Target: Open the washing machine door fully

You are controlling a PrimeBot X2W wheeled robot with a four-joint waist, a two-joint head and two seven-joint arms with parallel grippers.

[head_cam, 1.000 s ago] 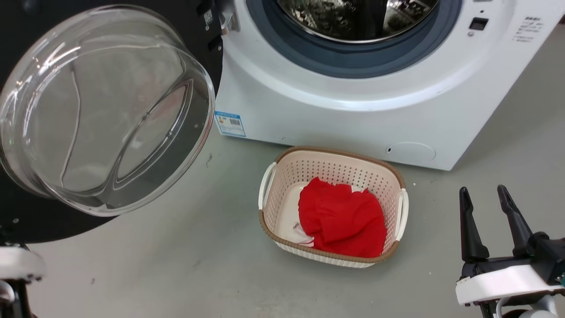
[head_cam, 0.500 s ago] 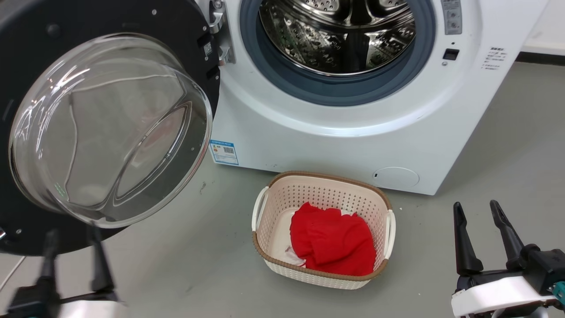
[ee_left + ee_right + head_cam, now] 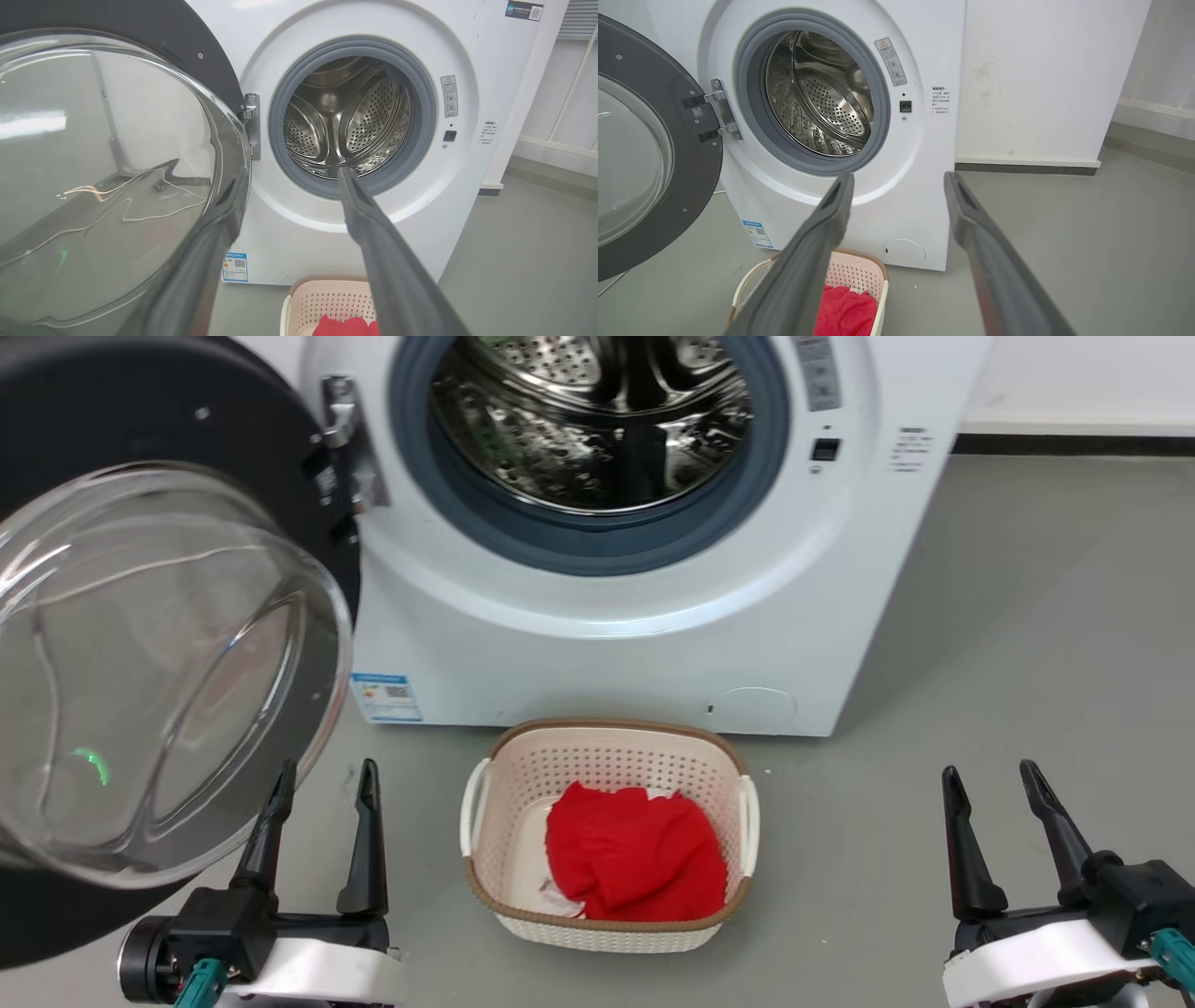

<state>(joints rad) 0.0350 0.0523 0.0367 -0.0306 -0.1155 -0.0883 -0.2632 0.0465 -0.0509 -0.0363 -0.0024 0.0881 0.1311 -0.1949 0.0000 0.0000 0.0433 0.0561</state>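
Left gripper [image 3: 329,768] drew back from door [image 3: 168,644] (swung wide; likely done); it and right gripper [image 3: 989,770] gaped, empty.

In the head view the washing machine door [image 3: 140,663] runs off the left edge, and the washing machine [image 3: 597,644] loses its top and upper drum to the top edge. The print on the blue label [image 3: 386,697] and on the grey sticker [image 3: 815,373] beside the opening is too small to read. In the basket [image 3: 616,724] a red cloth [image 3: 635,859] covers most of a white item [image 3: 556,897], which cannot be identified. In the left wrist view the fingers [image 3: 378,242] of the left claw [image 3: 293,172] are soft and out of focus, one hides part of the door's glass rim, and the bottom edge cuts the basket.
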